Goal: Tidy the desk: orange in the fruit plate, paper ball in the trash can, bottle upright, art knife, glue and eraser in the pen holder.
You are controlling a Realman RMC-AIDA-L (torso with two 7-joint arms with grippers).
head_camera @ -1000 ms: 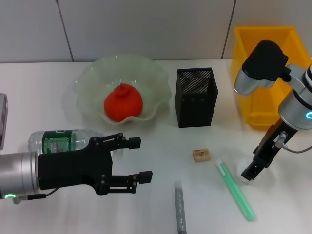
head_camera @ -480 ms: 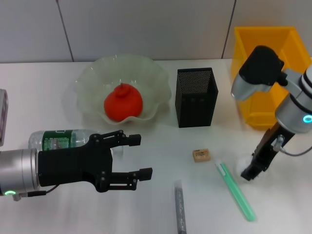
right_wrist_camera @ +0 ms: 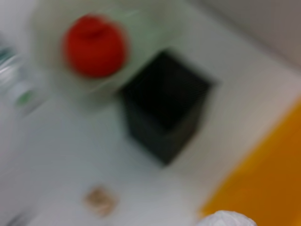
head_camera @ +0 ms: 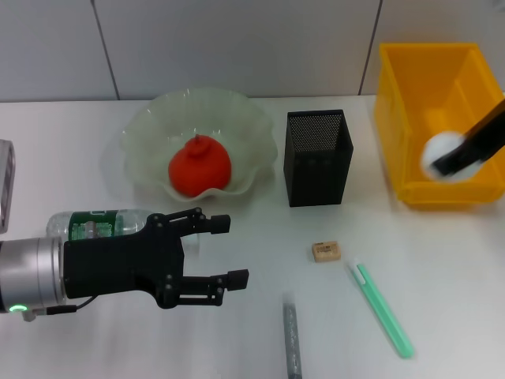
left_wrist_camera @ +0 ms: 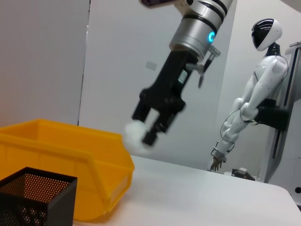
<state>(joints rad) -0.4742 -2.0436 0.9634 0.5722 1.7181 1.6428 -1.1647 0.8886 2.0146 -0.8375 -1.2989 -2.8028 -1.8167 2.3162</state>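
My right gripper (head_camera: 446, 163) is shut on the white paper ball (head_camera: 439, 154) and holds it over the inside of the yellow trash can (head_camera: 410, 118). The left wrist view shows that gripper (left_wrist_camera: 146, 134) with the paper ball (left_wrist_camera: 135, 137) above the trash can's (left_wrist_camera: 70, 153) rim. The orange (head_camera: 199, 166) lies in the pale-green fruit plate (head_camera: 150, 126). On its side at the left lies the bottle (head_camera: 88, 225), with my left gripper (head_camera: 229, 251) open just right of it. The eraser (head_camera: 325, 251), art knife (head_camera: 381, 309) and glue (head_camera: 292, 341) lie on the table in front of the black pen holder (head_camera: 318, 156).
A grey object (head_camera: 5, 189) stands at the table's left edge. The pen holder stands between the fruit plate and the trash can. A white humanoid robot (left_wrist_camera: 256, 89) stands far off beyond the table.
My right arm has lifted the paper ball from the table's front right up and back over the trash can. The left gripper has barely moved.
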